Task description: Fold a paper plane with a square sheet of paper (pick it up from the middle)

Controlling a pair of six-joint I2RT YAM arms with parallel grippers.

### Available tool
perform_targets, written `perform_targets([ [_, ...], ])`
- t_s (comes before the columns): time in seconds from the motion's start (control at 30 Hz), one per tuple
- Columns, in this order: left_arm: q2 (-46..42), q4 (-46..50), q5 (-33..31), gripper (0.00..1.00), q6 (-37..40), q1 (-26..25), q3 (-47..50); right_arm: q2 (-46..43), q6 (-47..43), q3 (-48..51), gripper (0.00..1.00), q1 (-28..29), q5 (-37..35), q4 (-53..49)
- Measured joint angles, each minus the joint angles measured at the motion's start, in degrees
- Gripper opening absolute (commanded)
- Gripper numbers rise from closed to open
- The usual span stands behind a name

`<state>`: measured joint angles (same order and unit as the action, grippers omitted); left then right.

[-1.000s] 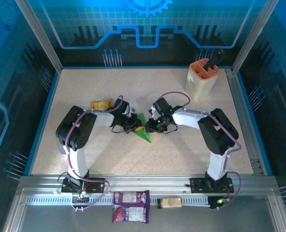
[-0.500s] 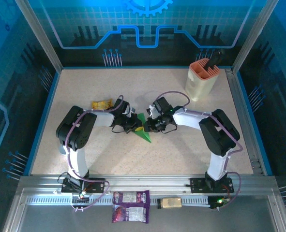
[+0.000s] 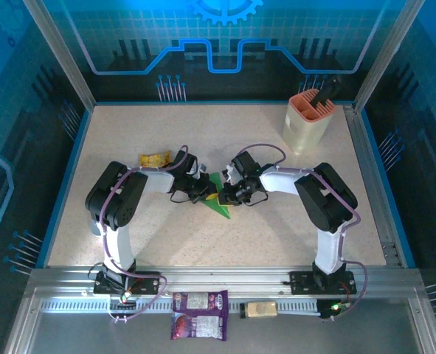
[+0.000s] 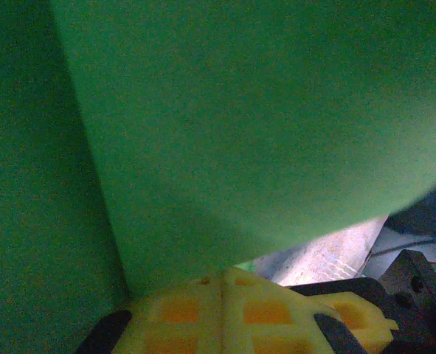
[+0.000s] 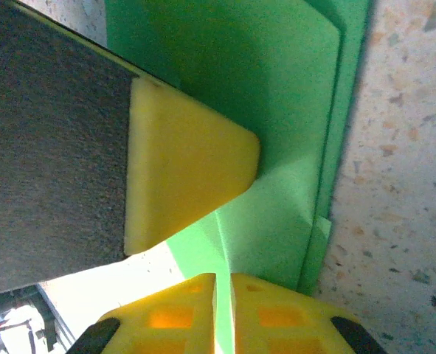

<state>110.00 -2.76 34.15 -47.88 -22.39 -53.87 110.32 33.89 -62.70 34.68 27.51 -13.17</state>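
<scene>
The green paper (image 3: 218, 198), folded into a narrow pointed shape, lies at the table's middle with its tip toward the near side. It spreads across the left wrist view as a creased green paper (image 4: 240, 125). In the right wrist view the layered green paper (image 5: 291, 147) rests on the speckled table. My left gripper (image 3: 203, 191) holds its left edge, yellow fingers (image 4: 181, 313) pressed together. My right gripper (image 3: 229, 193) is partly open at it from the right, a thin green strip between its fingers (image 5: 277, 313). The left gripper's yellow fingertip (image 5: 181, 184) lies on the paper.
A yellow snack packet (image 3: 155, 158) lies just behind the left arm. A beige holder with an orange top (image 3: 307, 122) stands at the back right. A purple packet (image 3: 200, 304) and a small tan item (image 3: 260, 309) rest on the front rail.
The right gripper has edged left and closer to the left gripper over the paper. The left arm has stayed where it was.
</scene>
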Motion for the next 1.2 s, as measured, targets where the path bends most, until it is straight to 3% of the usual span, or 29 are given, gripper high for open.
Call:
perform_targets([
  [1.2, 1.22, 7.87, -1.79, 0.05, -0.17, -0.28, -4.31, -2.91, -1.97, -0.22, 0.14, 3.96, -6.97, -5.07],
])
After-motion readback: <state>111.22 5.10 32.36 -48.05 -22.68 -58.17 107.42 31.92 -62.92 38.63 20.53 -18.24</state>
